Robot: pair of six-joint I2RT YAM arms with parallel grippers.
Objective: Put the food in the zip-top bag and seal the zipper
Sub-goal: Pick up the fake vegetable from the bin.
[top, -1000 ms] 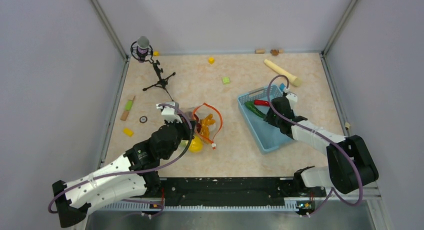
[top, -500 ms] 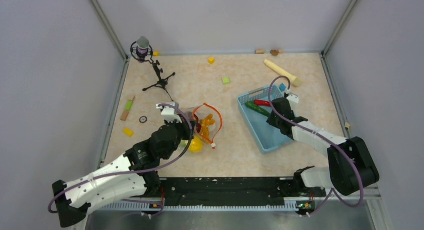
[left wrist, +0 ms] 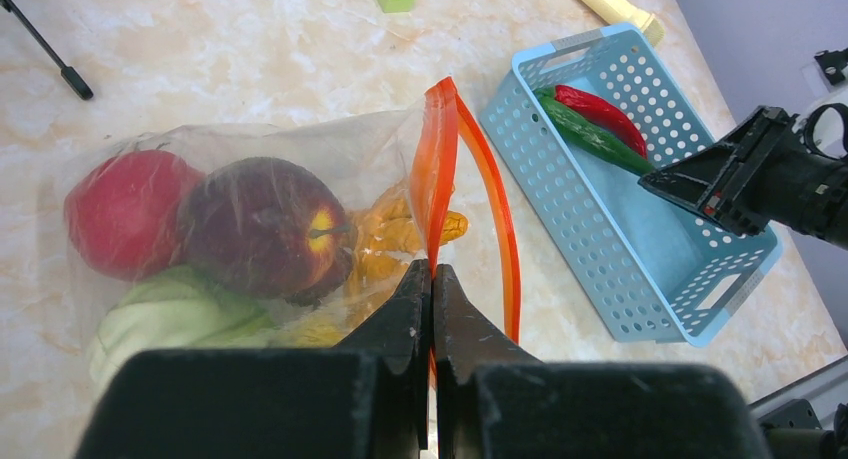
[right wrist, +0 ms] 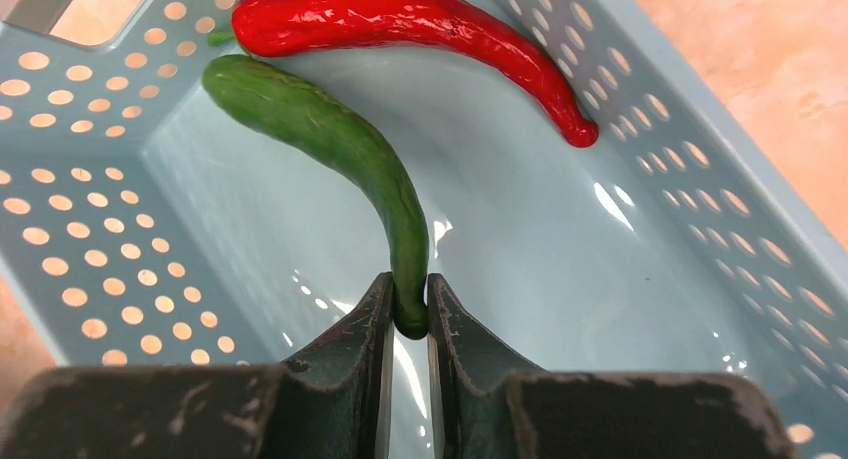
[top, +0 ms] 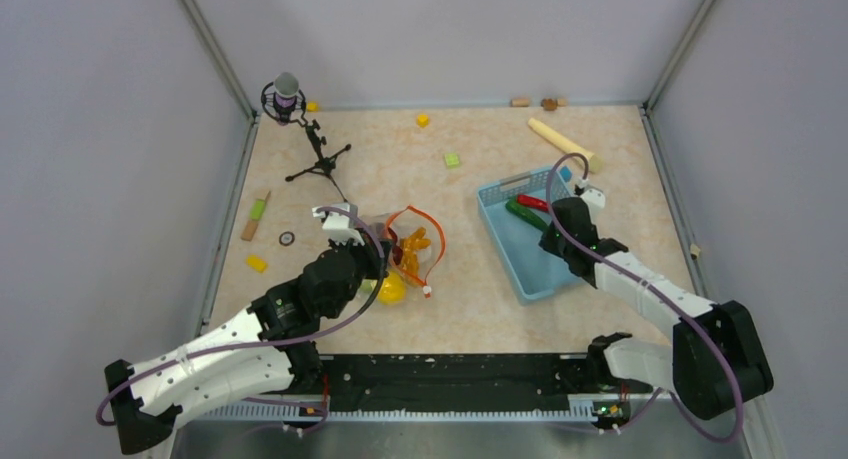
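While the left gripper [left wrist: 432,277] pinches the zipper [left wrist: 435,169], the right gripper [right wrist: 408,291] clamps the green chili [right wrist: 330,134].

This is a robot lab's test cell, not anyone's kitchen: a marble-patterned tabletop [top: 400,179] is boxed in by plain grey panels [top: 100,179] on metal frame posts [top: 212,51]. Two white-and-black arms [top: 230,344] are bolted to a black rail [top: 450,371] at its near edge. A microphone [top: 286,86] on a small tripod [top: 320,165] stands among loose building blocks [top: 452,160] and plastic toy food [left wrist: 262,224].
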